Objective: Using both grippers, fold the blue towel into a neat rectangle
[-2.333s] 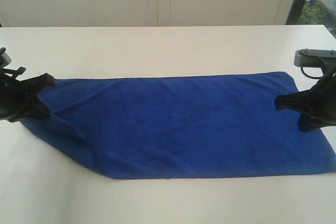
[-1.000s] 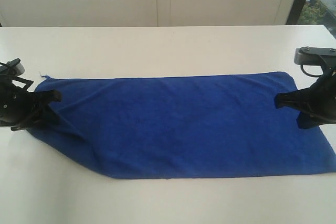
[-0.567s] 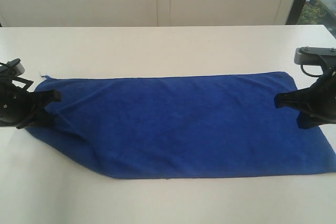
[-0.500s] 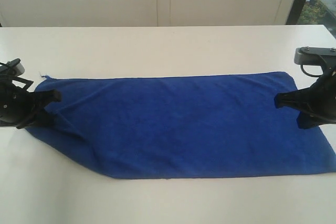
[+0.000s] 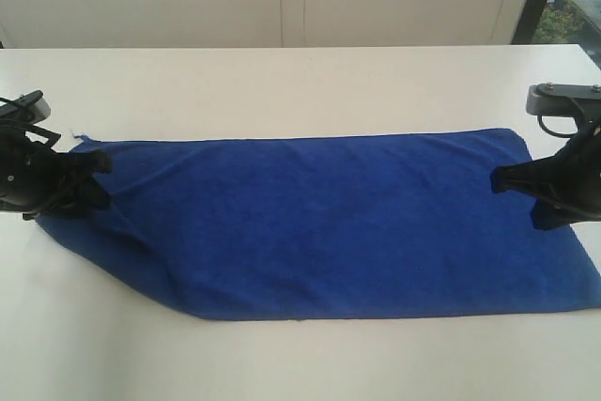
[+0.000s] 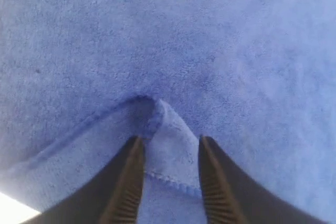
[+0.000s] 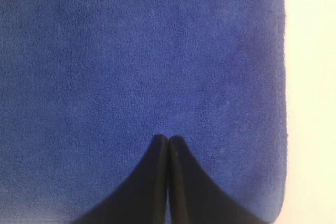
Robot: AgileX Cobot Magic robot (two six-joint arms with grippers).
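In the exterior view the blue towel (image 5: pixel 329 223) lies spread along the white table (image 5: pixel 282 82), left gripper (image 5: pixel 92 180) at its nine-o'clock end, right gripper (image 5: pixel 512 185) at three. The left wrist view shows parted fingers straddling a raised fold (close before lifting). Right wrist view: tips together, probably pinching nothing.

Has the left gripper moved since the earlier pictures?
Yes. The left gripper shifted slightly right, further over the blue towel, judged against the table edge.

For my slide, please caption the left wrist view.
Left tool open around a raised fold of the blue towel.
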